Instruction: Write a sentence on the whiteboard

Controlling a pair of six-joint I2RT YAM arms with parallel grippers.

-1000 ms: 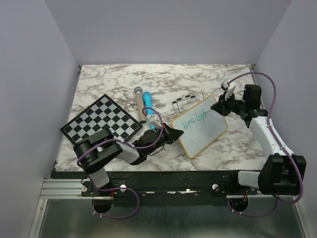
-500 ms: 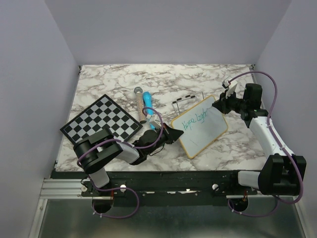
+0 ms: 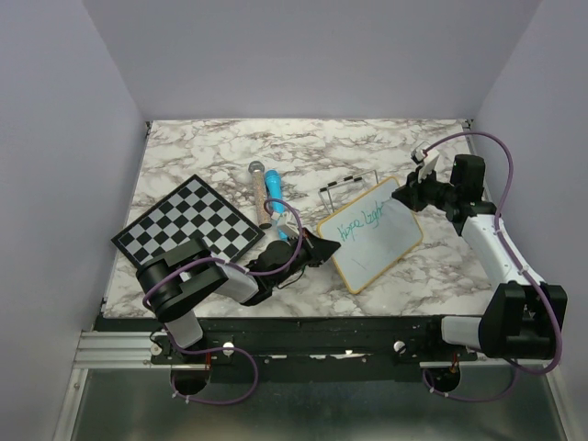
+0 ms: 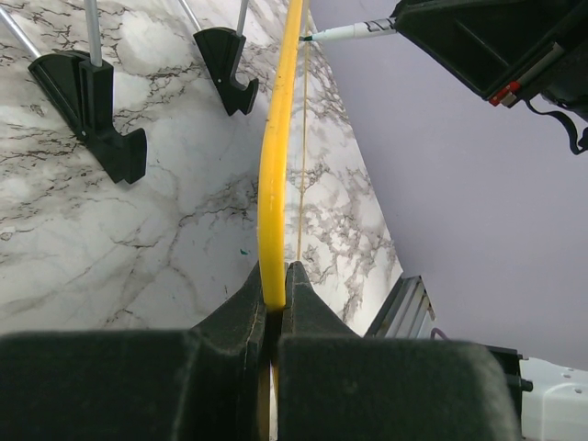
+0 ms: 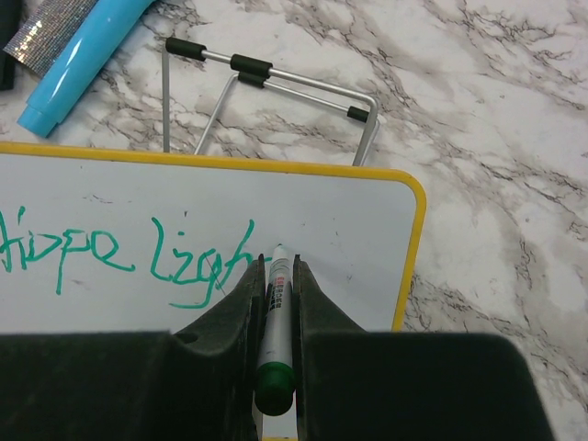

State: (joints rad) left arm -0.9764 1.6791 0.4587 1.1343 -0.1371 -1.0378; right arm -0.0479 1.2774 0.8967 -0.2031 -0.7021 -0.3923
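Right wrist view: your right gripper [image 5: 278, 268] is clenched on a green marker [image 5: 274, 312], with the tip down on the whiteboard [image 5: 349, 230] just right of the last green letter. The sentence [image 5: 129, 262] reads "Hope Ligh" so far, one line, unfinished.

Your left gripper [image 4: 276, 287] is pinched on the board's yellow frame at its left end, probably to brace it so pen pressure can't slide or tip it. The board sits right of table centre, skewed to the table edges.

Room: the white space right of the tip is short before the frame's right edge. It looks like enough for a letter or two, so the remaining words likely need a second line below.

A wire stand [image 5: 276, 73] lies just beyond the far edge, with a blue microphone [image 5: 78, 55] to its left. The chessboard [image 3: 188, 225] is well apart on the left. Watch the frame lip when you stroke rightward.
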